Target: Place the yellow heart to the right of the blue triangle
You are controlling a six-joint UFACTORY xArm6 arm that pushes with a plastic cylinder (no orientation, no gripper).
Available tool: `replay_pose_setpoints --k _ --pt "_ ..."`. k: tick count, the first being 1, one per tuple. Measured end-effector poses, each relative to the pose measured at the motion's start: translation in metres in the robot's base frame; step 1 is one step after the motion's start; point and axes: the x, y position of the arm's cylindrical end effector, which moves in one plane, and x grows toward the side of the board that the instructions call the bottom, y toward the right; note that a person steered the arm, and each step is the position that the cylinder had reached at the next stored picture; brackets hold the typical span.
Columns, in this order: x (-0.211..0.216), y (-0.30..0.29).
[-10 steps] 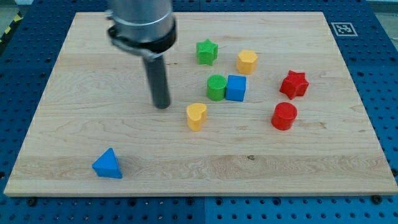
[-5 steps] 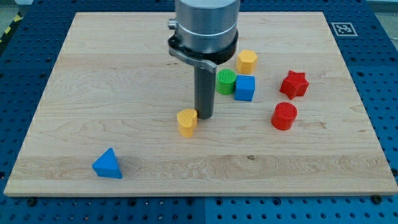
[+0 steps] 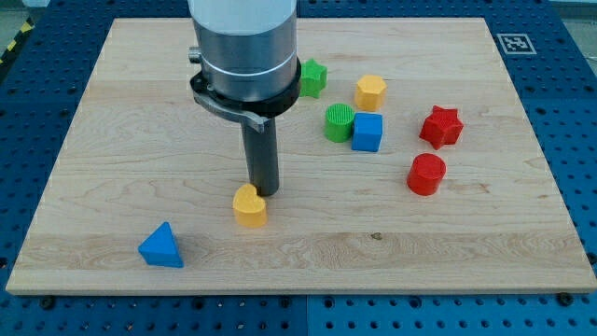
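The yellow heart (image 3: 249,206) lies on the wooden board (image 3: 112,112) below the middle, towards the view's left. My tip (image 3: 264,191) stands right against the heart's upper right side. The blue triangle (image 3: 161,246) lies near the view's bottom left, about a hundred pixels left of the heart and a little lower. The arm's grey body hides part of the board above the tip.
A green star (image 3: 312,77), a yellow hexagon (image 3: 370,92), a green cylinder (image 3: 340,122) and a blue cube (image 3: 367,132) sit right of the arm. A red star (image 3: 440,127) and a red cylinder (image 3: 426,174) lie further right.
My tip swung right around the yellow heart, then pushed it down and to the left, towards the blue triangle. The green cylinder and blue cube shifted slightly to the right. The triangle stayed still.
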Motion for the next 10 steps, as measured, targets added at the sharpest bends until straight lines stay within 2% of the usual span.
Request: replay_pose_setpoints --k 1,4,6,10 --pt "0.018 0.000" --pt "-0.004 -0.031" --pt "0.023 -0.038" --pt "0.026 -0.038"
